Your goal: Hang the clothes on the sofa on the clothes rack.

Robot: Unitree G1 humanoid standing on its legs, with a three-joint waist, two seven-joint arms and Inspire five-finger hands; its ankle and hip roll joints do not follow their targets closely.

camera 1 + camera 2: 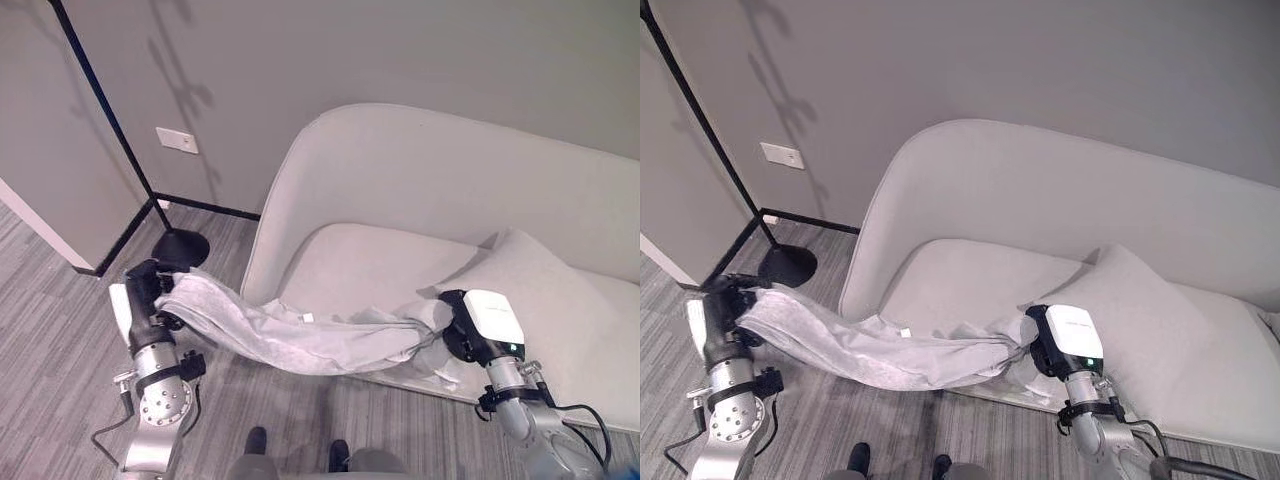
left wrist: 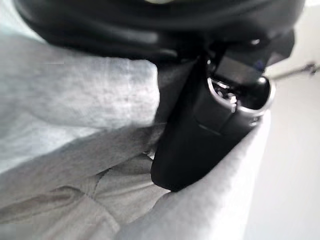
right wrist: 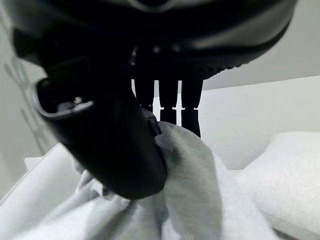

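A light grey garment (image 1: 290, 340) stretches between my two hands, sagging over the sofa's front edge. My left hand (image 1: 150, 290) grips its left end over the floor, with the thumb (image 2: 200, 140) pressed into the cloth. My right hand (image 1: 462, 330) holds the other end above the sofa seat (image 1: 370, 270); its thumb (image 3: 115, 145) and fingers pinch the fabric (image 3: 195, 190). The clothes rack's black pole (image 1: 105, 115) rises from a round base (image 1: 180, 246) just behind my left hand.
The pale grey sofa (image 1: 450, 170) curves along the wall, with a cushion (image 1: 540, 290) at its right. A white wall panel (image 1: 60, 150) stands at the left, edged in black. Grey striped carpet (image 1: 60, 320) covers the floor. A person's dark shoes (image 1: 295, 445) show at the bottom.
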